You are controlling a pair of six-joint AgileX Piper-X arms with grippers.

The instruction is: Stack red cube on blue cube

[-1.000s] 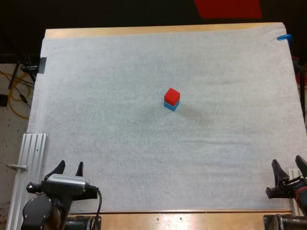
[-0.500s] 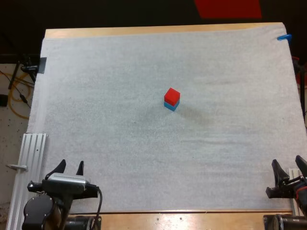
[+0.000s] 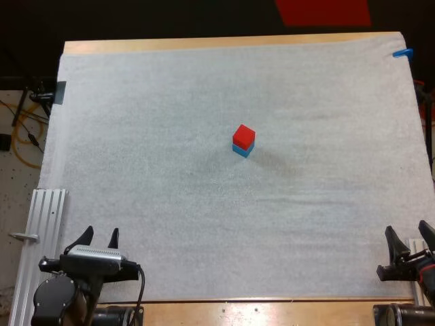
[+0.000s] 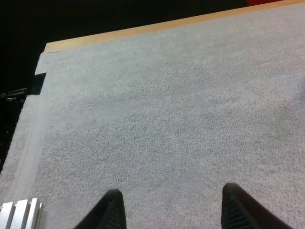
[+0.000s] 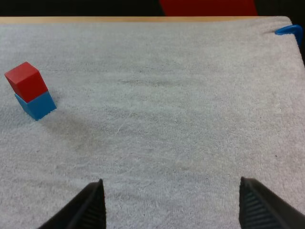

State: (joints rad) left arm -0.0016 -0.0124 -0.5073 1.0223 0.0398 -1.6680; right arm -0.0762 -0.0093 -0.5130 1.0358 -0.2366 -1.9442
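Observation:
The red cube [image 3: 243,135] rests on top of the blue cube [image 3: 242,150] near the middle of the white mat [image 3: 170,102]. The right wrist view has the same stack, red cube [image 5: 25,81] over blue cube [image 5: 38,105], far from the fingers. My left gripper [image 3: 97,238] sits at the mat's near left corner, open, with bare mat between its fingers [image 4: 110,210]. My right gripper [image 3: 409,238] stays at the near right corner, open and holding nothing, its fingers [image 5: 90,207] wide apart.
A ribbed metal rail [image 3: 37,238] lies along the mat's left side near my left arm. The wooden table edge [image 3: 204,43] runs along the far side. Cables [image 3: 24,129] lie on the floor to the left.

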